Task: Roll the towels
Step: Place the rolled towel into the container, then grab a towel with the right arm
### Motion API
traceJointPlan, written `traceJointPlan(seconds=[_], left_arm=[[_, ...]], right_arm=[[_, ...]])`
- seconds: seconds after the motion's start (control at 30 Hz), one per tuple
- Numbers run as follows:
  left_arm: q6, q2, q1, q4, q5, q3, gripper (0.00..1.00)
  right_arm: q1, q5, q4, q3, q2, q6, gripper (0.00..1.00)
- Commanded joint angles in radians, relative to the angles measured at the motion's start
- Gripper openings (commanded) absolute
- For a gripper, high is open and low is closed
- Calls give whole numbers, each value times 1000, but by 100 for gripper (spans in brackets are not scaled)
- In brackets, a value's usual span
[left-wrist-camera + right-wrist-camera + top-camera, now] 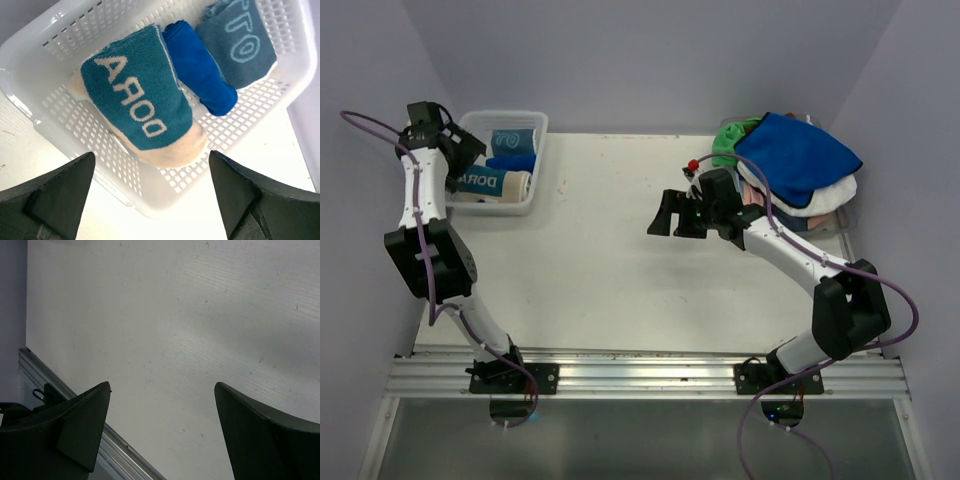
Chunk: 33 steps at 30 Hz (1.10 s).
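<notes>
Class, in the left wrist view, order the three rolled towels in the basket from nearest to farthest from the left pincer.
1. Teal and beige DORA roll, closest to the left pincer, near side of the basket.
2. Royal blue roll, in the middle.
3. Second teal lettered roll, far side.

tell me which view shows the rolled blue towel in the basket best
Left wrist: the rolled blue towel lies close up between two teal lettered rolls. Top external shows it small. Right wrist misses it.

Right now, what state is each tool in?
Left tool: open, empty, above the basket.
Right tool: open, empty, over the table.
</notes>
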Motion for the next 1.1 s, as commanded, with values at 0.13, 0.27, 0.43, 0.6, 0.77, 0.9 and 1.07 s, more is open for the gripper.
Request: traceJointPlan(seconds=[0.13, 0.27, 0.43, 0.6, 0.77, 0.9, 1.07], left_arm=[[74, -8, -43, 84, 73, -18, 100], [70, 50, -74, 157, 67, -7, 100], [76, 130, -76, 245, 44, -33, 100], [76, 178, -76, 242, 44, -24, 100], [85, 83, -85, 228, 122, -12, 100], [123, -33, -85, 193, 171, -7, 99], [195, -222, -112, 193, 147, -92, 100]], right_arm=[[-2, -18, 47, -8, -37, 6, 89], [0, -12, 41, -14, -54, 4, 89], [0, -5, 33, -20, -65, 0, 89], [0, 11, 23, -25, -80, -5, 89], [-2, 39, -5, -16, -100, -19, 89], [-3, 151, -63, 30, -112, -65, 89], [-11, 445, -214, 108, -126, -126, 89]])
